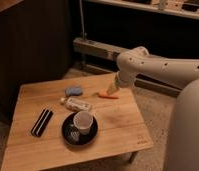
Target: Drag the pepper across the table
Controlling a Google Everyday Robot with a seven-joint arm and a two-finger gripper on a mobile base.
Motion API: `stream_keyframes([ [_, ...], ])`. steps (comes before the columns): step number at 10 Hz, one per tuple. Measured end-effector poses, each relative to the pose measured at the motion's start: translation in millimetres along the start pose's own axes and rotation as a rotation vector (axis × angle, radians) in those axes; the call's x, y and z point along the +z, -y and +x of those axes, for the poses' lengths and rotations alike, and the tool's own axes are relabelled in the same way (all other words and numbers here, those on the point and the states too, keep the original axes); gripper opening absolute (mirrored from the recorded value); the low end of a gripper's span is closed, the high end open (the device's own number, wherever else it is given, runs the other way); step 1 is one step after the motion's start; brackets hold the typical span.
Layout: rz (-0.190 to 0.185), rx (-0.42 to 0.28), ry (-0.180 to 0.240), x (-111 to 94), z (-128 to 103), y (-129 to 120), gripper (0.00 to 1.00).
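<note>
The pepper [107, 95] is a small slim orange-red piece lying on the far right part of the light-brown wooden table [113, 125]. My gripper [112, 89] comes in from the right on a white arm and points down at the pepper's right end, well above it. A white tube-shaped packet [77, 104] lies left of the pepper.
A blue-grey object [73, 91] lies behind the packet. A white cup [82, 121] stands on a dark plate [69, 134] near the table's middle front. A black striped bar [41, 122] lies at the left. A dark wall and metal shelving stand behind the table.
</note>
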Motion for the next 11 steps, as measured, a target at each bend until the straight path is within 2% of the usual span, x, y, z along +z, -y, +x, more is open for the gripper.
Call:
stream_keyframes([
  [9,0.0,0.0,0.0,0.1,0.2,0.2,0.8],
  [11,-0.007,-0.026,0.019,-1.3,-3.9,1.4,0.8],
])
